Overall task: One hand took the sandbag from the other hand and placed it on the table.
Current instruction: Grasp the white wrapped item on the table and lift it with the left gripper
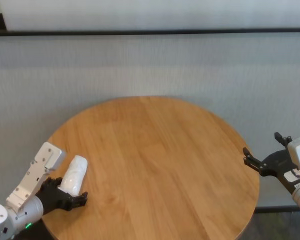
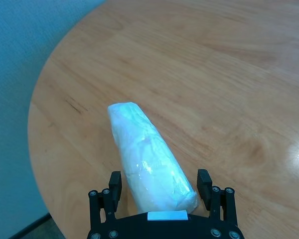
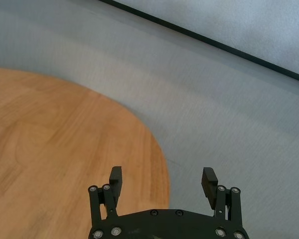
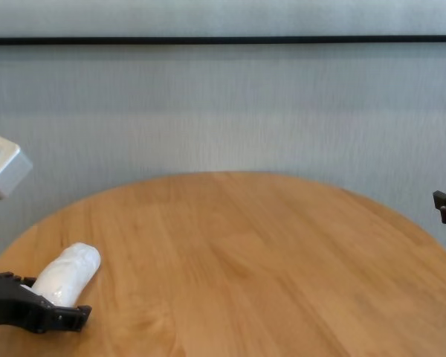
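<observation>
A: Soft white sausage-shaped sandbag in crinkly clear plastic [image 2: 148, 159] lies on the round light-brown plank tabletop [image 1: 160, 165], near its left edge; black left gripper [image 2: 161, 186] straddles the near end, jaws wide, not clamped.

B: And the black right gripper [image 3: 162, 180]?

A: Idle off the tabletop's right rim; jaws open, empty.

B: Step?

A: I judge this the first pick-up, handover not yet begun; next, 1 squeeze on the bag, lift, carry toward the centre; 2 arms must meet.
</observation>
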{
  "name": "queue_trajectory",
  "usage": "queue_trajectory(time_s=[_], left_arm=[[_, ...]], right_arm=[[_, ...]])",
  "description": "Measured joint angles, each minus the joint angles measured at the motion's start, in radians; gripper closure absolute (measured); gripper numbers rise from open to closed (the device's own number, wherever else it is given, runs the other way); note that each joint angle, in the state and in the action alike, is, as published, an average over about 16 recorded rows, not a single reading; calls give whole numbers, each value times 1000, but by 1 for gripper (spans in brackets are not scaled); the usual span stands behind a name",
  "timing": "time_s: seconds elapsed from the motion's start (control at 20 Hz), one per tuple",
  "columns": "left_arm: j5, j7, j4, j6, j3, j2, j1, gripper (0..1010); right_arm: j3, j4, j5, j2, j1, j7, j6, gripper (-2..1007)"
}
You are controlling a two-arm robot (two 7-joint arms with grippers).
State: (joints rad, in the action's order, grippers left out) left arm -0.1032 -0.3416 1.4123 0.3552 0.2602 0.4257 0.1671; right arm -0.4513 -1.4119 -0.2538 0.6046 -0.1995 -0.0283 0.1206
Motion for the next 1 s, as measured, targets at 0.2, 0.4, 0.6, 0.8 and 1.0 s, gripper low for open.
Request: queue_trajectory(time_s=[0.2,0.4,0.6,0.8,1.0], left_arm=[[1,-5,-6,-6,-1,-3,2,10],[0,-6,-8,-10,-1,-4,2,10],[-1,-5,-7,-8,-1,-3,2,19],[-1,-5,-6,-5,-1,-3,2,52],[-2,-4,-5,-4,-1,-3,2,118]], right_arm=[[0,0,0,0,0,0,0,-2],[0,0,0,0,0,0,0,-1],[0,0,0,0,0,0,0,-1],[0,0,0,0,0,0,0,-1],[0,0,0,0,0,0,0,-1]])
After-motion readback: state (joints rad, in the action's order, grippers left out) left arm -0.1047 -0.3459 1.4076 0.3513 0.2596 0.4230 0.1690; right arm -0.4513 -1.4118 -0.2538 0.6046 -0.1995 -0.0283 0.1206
